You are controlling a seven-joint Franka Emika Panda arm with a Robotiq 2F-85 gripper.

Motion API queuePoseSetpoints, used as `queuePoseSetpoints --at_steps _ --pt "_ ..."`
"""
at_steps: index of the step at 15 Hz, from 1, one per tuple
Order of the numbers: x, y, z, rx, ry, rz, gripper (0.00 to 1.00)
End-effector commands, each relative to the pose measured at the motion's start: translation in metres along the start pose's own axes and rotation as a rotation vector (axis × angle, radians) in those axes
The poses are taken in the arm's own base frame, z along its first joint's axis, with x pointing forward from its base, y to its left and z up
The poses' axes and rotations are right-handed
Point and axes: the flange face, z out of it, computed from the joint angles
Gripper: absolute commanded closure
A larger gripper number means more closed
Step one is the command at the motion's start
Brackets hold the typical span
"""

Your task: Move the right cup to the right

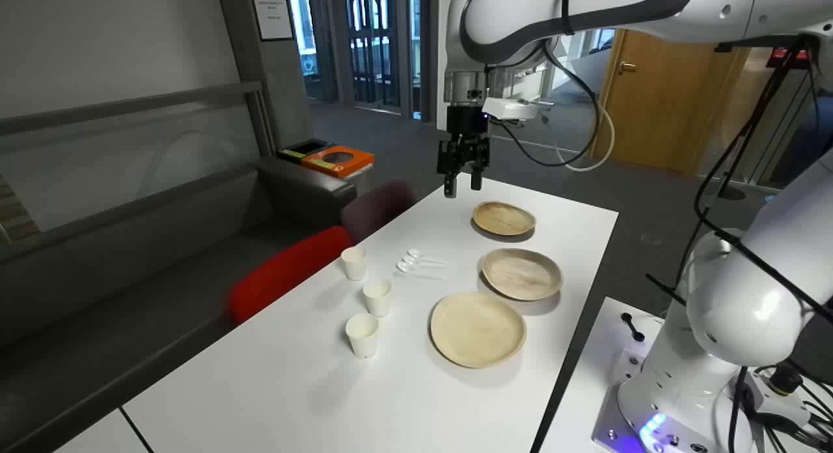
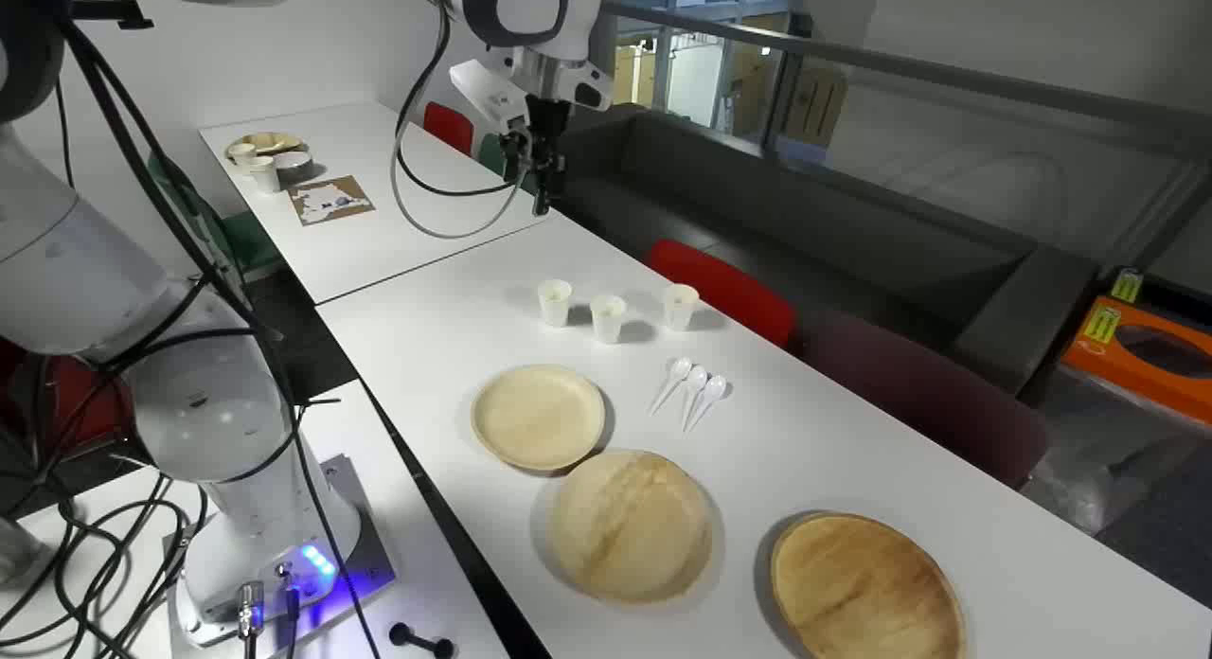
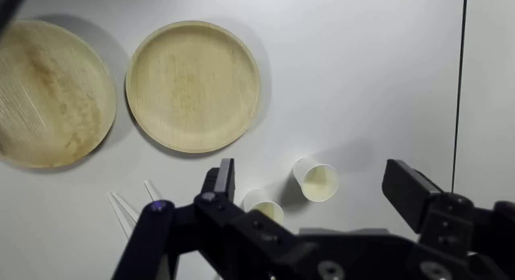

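Note:
Three alike small white cups stand upright on the white table. The rightmost cup in the wrist view (image 3: 318, 182) is also the nearest in an exterior view (image 1: 362, 336) and the leftmost in an exterior view (image 2: 555, 304). A second cup (image 1: 377, 298) (image 2: 608, 320) (image 3: 257, 199) is partly covered by a finger in the wrist view. The third cup (image 1: 354, 264) (image 2: 680, 307) is hidden there. Which cup the task calls right depends on the viewpoint. My gripper (image 3: 310, 164) (image 1: 463, 185) (image 2: 543, 191) is wide open, empty and high above the table, touching nothing.
Round tan plates (image 1: 478, 330) (image 2: 538, 418) (image 3: 193, 87) lie on the robot's side of the cups. White plastic spoons (image 1: 416, 263) (image 2: 696, 386) lie beside the cups. A red chair (image 1: 286, 271) stands at the table edge. An adjoining table (image 2: 379, 252) holds cups and a cardboard piece (image 2: 329, 201).

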Motion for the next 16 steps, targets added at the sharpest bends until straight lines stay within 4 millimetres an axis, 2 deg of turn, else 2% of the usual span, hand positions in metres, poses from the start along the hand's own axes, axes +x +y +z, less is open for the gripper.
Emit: queuePoseSetpoints --at_steps 1,11,13,16 --pt "0.001 0.0 0.0 0.0 -0.002 0.0 0.0" --pt "0.001 0.0 0.0 0.0 -0.001 0.0 0.0" --pt "0.018 -0.005 0.001 0.013 0.078 0.067 0.0" --pt "0.058 -0.021 -0.007 0.084 0.213 0.193 0.0"
